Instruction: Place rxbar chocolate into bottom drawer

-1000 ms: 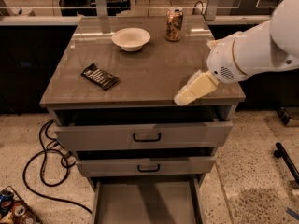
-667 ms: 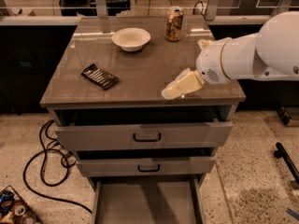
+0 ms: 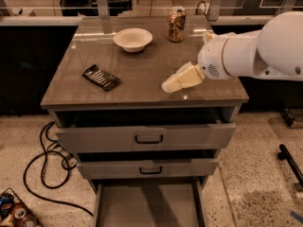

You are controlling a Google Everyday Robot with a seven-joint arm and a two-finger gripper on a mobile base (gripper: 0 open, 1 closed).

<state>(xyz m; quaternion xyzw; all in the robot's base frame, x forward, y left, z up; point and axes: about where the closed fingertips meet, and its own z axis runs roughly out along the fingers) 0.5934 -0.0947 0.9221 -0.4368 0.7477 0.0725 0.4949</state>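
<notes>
The rxbar chocolate, a flat black bar with white lettering, lies on the left part of the cabinet top. My gripper hangs over the right middle of the top, well to the right of the bar, with its cream fingers pointing left towards it. It holds nothing. The bottom drawer is pulled out at the foot of the cabinet, and its grey floor is bare.
A white bowl and a brown drink can stand at the back of the top. The two upper drawers stick out a little. Black cables lie on the floor at the left, and a dark bar at the right.
My gripper has moved left and a little away from the front edge, closer to the bar. Nothing else has moved.
</notes>
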